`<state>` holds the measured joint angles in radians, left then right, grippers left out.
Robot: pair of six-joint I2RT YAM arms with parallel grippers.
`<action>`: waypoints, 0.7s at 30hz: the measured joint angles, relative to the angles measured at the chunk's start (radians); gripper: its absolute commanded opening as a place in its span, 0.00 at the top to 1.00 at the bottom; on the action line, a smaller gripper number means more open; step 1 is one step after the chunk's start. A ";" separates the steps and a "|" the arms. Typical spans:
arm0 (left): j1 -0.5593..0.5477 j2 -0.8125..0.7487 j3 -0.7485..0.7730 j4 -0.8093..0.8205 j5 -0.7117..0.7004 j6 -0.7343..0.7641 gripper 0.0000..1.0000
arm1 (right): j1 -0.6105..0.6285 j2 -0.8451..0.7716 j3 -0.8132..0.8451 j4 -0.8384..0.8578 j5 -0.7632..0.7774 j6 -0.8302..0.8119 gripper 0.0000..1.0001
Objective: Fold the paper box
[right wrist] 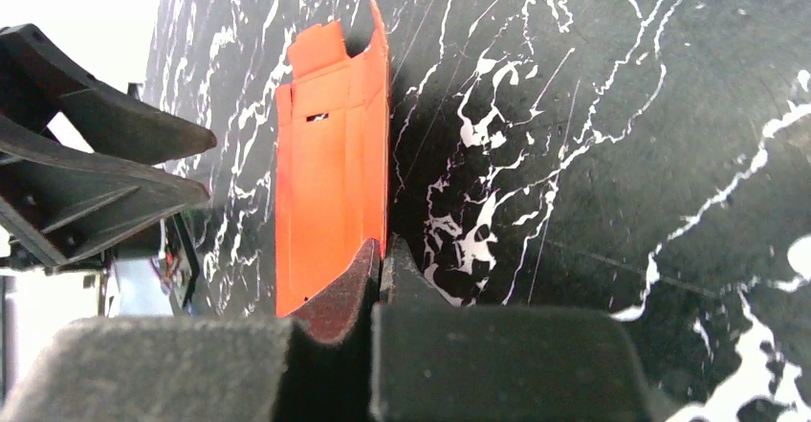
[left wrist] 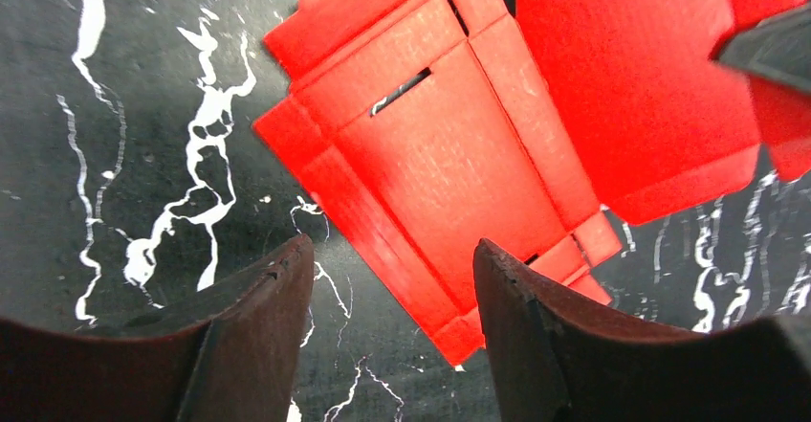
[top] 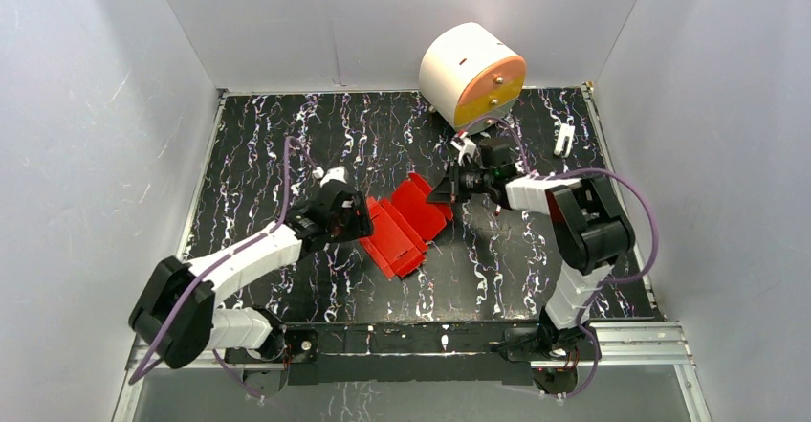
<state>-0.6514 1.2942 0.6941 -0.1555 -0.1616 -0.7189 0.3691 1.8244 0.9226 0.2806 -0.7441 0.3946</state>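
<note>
Parted wide, the left fingers (left wrist: pixel 258 317) stand at the 9 o'clock edge of the paper box (top: pixel 402 221), a flat creased sheet mid-bench (top: pixel 268 154). At its 2 o'clock edge the right fingers (right wrist: pixel 349 283) pinch a flap tight. The step looks like folding that panel over. Next, the left should pin the sheet while the right swings inward.

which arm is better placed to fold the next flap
Probably right: the right pincer is shut on an edge of the paper box, ready to swing that panel over; the left pincer hangs open above the card, gripping nothing.
</note>
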 measured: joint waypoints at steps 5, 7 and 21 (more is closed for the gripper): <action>0.040 -0.117 0.000 -0.012 -0.018 -0.016 0.27 | 0.000 -0.143 -0.142 0.111 0.124 0.139 1.00; 0.062 -0.150 0.000 -0.010 -0.018 -0.027 0.25 | 0.001 -0.209 -0.210 0.152 0.196 0.204 1.00; 0.156 -0.243 -0.163 0.096 0.109 -0.185 0.20 | 0.150 -0.647 -0.524 0.225 0.801 0.591 1.00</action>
<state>-0.4950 1.0515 0.5316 -0.0597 -0.0528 -0.9039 0.5194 1.1770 0.3985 0.5056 0.0566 0.9852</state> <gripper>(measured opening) 0.798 0.021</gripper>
